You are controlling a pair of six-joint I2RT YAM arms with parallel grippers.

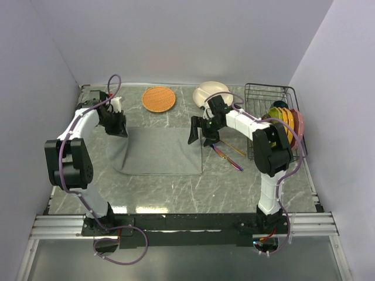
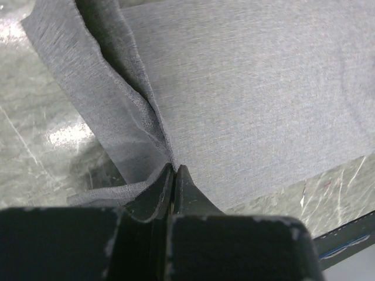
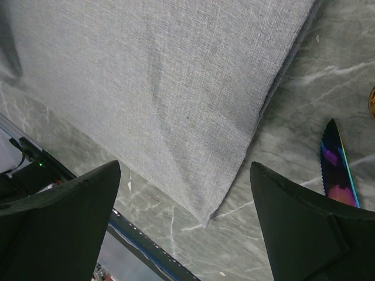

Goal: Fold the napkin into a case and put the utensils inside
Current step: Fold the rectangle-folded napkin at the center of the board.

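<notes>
Found jaws of left gripper (image 2: 174,169) clamped on the one napkin (image 1: 158,151), jaws of right gripper (image 3: 185,165) wide apart; counted one knife (image 3: 337,170), one spoon (image 1: 236,150).

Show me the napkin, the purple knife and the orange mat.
napkin (image 1: 161,151): top view, middle of the flat cloth.
knife (image 3: 335,167): right wrist view, serrated blade near the tip.
orange mat (image 1: 159,99): top view, centre of the woven disc.

marble-patterned table (image 1: 176,193) bearing a grey napkin (image 1: 161,153), orange woven mat (image 1: 159,99), cream bowl (image 1: 205,91), wire dish rack (image 1: 263,93), and iridescent knife (image 1: 228,160) beside gold spoon (image 1: 235,150).
</notes>
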